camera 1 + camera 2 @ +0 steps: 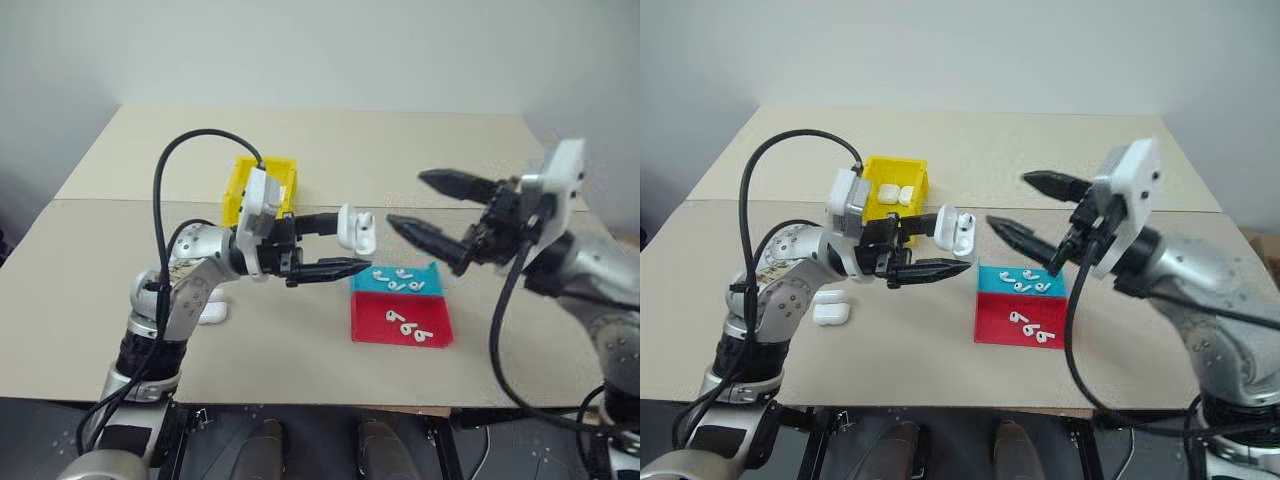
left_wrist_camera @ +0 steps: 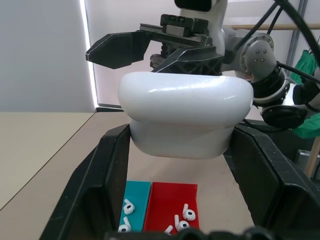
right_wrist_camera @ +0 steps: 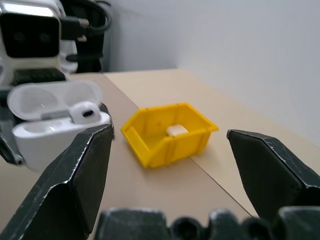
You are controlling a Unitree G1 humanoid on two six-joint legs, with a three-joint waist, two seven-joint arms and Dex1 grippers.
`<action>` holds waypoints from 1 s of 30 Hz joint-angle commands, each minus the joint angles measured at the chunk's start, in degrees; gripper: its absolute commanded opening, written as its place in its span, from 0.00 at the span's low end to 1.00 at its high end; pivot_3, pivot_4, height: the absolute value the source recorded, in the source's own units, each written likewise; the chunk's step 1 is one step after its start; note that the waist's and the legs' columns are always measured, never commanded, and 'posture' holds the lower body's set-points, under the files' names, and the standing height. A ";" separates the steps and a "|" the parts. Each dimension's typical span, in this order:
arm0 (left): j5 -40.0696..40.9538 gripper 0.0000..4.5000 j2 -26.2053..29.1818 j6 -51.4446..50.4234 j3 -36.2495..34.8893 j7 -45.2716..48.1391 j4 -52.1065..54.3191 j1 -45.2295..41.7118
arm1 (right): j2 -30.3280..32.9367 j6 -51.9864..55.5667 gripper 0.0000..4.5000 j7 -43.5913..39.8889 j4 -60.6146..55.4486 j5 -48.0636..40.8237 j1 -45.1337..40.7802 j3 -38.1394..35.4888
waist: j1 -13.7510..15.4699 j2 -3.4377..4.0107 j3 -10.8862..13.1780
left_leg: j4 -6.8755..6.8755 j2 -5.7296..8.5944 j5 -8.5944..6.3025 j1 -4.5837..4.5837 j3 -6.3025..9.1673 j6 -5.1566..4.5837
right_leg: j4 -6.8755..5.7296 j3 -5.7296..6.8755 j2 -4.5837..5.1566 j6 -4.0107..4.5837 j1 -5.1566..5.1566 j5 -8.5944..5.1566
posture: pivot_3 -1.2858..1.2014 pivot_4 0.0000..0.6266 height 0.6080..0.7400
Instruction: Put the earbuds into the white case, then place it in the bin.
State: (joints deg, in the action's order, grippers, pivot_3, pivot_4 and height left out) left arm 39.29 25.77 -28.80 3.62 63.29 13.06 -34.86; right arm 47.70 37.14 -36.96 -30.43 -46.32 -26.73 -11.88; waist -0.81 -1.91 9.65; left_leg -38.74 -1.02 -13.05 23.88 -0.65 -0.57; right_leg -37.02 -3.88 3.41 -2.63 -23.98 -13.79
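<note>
My left gripper (image 1: 352, 243) is shut on the white case (image 1: 356, 228), holding it above the table with its lid hinged open. One earbud (image 3: 86, 111) sits in the case's far socket. My right gripper (image 1: 405, 198) stands open just to the right of the case, with nothing between its fingers. More earbuds (image 1: 400, 280) lie in a teal tray below the case, and others (image 1: 405, 325) in the red tray in front of it. The yellow bin (image 3: 150, 145) stands on the table behind the left arm, with two white cases (image 3: 176, 130) inside.
The teal tray (image 1: 432, 270) sits just behind the red tray (image 1: 365, 305) near the table's front middle. Two spare white cases (image 1: 830, 305) lie on the table under the left arm. A seam runs across the table under the bin.
</note>
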 commanded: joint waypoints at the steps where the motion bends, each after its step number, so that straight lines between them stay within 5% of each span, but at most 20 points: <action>1: 0.71 0.62 0.42 0.89 -0.95 0.36 2.00 -0.11 | 6.70 -4.13 0.95 -8.19 6.16 9.12 -4.11 5.08 | -0.04 0.01 0.00 | 0.00 -0.01 0.00 0.00 -0.08 0.00 | 0.01 0.01 -0.01 0.00 0.01 0.00 | 0.52 0.24 1.00; 8: 0.42 0.62 1.02 1.40 -1.84 0.11 2.11 -0.19 | 10.51 -10.27 0.95 -24.88 21.82 31.01 -19.52 29.14 | -0.78 0.05 0.01 | 0.01 -0.06 0.00 -0.02 -0.36 0.00 | -0.03 -0.09 -0.04 0.03 -0.10 0.00 | 0.52 0.24 1.00; 11: -0.05 0.62 1.42 1.98 -2.34 -0.20 2.08 0.18 | 7.10 -18.83 0.81 -31.59 31.44 39.75 -26.08 36.83 | -0.97 0.05 0.01 | 0.02 -0.05 0.00 0.01 -0.36 0.00 | -0.02 -0.08 -0.04 0.03 -0.13 0.00 | 0.52 0.24 1.00; 15: 0.37 0.62 1.78 1.80 -2.86 -0.88 3.51 1.15 | 0.40 -21.88 0.52 -36.03 41.73 45.49 -31.93 41.64 | -1.01 0.05 0.01 | 0.00 -0.05 0.00 0.10 -0.35 0.00 | 0.00 -0.07 -0.01 0.01 -0.18 0.01 | 0.52 0.24 1.00; 30: 0.57 0.62 4.08 1.66 -5.36 -4.11 6.13 4.04 | -15.64 -16.87 0.52 -39.72 61.75 60.81 -40.15 48.70 | -0.38 0.09 0.02 | -0.02 -0.03 0.00 0.14 0.11 0.01 | -0.09 -0.01 0.03 0.04 -0.24 0.03 | 0.52 0.24 1.00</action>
State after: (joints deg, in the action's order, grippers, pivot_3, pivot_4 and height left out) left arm 39.14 29.48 -28.05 -0.34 59.54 17.07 -30.71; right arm 32.13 19.41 -76.36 30.75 12.91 -64.93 37.31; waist -1.19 -1.82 9.67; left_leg -38.75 -1.05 -13.05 24.02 -0.54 -0.56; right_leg -37.11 -3.90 3.44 -2.58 -24.22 -13.75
